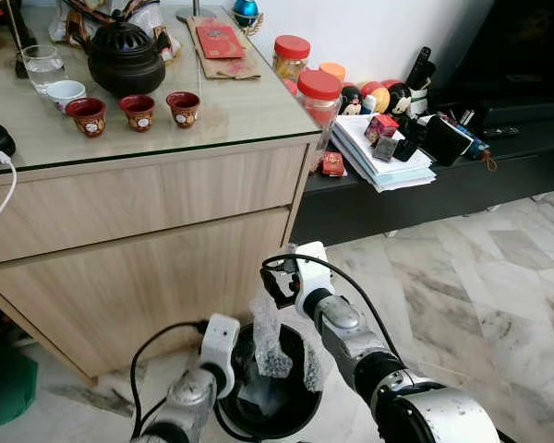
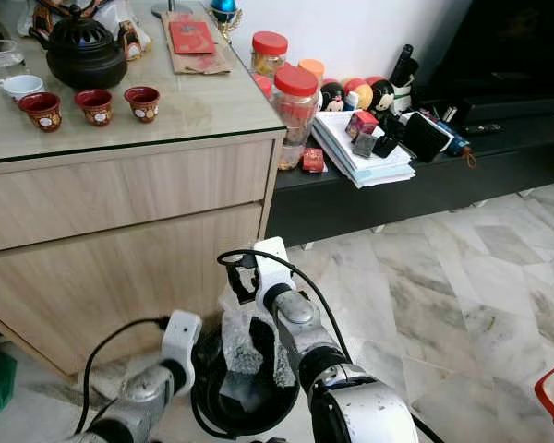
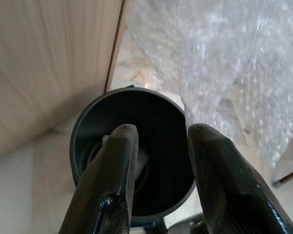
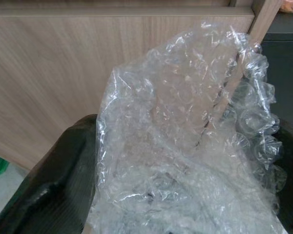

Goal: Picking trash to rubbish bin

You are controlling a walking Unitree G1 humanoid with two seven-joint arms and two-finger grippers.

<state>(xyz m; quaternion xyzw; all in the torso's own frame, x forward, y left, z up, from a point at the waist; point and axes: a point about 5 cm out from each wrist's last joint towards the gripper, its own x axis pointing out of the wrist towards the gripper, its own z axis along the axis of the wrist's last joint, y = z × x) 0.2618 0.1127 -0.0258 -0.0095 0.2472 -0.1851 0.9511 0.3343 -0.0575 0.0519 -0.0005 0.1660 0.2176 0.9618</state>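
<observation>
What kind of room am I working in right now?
Most likely a home living room: a wooden sideboard holds a black teapot and small red cups, and a low black TV bench beside it carries snack jars and remotes, all on a marble floor.

Wooden cabinet (image 1: 138, 231) with glass top bearing a black teapot (image 1: 123, 57), three red cups (image 1: 137, 111), a glass (image 1: 42, 65) and a red packet (image 1: 220, 41); beside it, a low black shelf (image 1: 462, 180) holding red-lidded jars (image 1: 319, 97) and stacked papers (image 1: 379, 157); marble floor (image 1: 480, 277)
</observation>
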